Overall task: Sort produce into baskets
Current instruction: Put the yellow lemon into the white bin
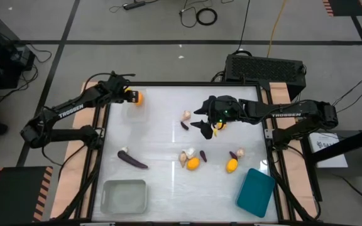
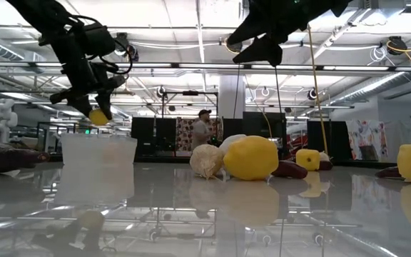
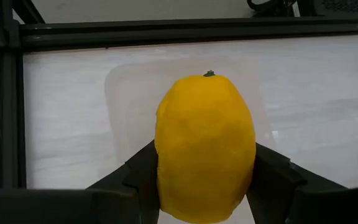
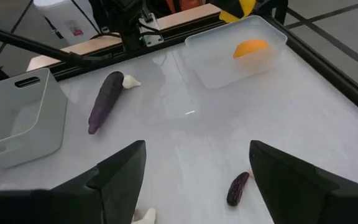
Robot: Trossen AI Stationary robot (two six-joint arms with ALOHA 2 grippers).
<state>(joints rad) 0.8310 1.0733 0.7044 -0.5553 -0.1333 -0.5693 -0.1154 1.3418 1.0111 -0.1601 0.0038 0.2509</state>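
Left gripper (image 1: 131, 96) is clamped on an orange-yellow fruit (image 3: 205, 146), held above the small clear basket (image 2: 98, 158) at the table's (image 1: 162, 135) back-left; only the low view shows that gap. The grey basket (image 1: 124, 196) and teal basket (image 1: 255, 191) sit along the front. Right gripper (image 1: 207, 125) hovers mid-table, fingers apart, over scattered bulbs, three more fruits and eggplants.

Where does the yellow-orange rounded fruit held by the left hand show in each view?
High view: yellow-orange rounded fruit, upper left, over the small clear tray.
Low view: left, fruit above that tray.
Left wrist view: centre, between the fingers.
Right wrist view: far side, over the tray.
Shared landmark: the clear tray.
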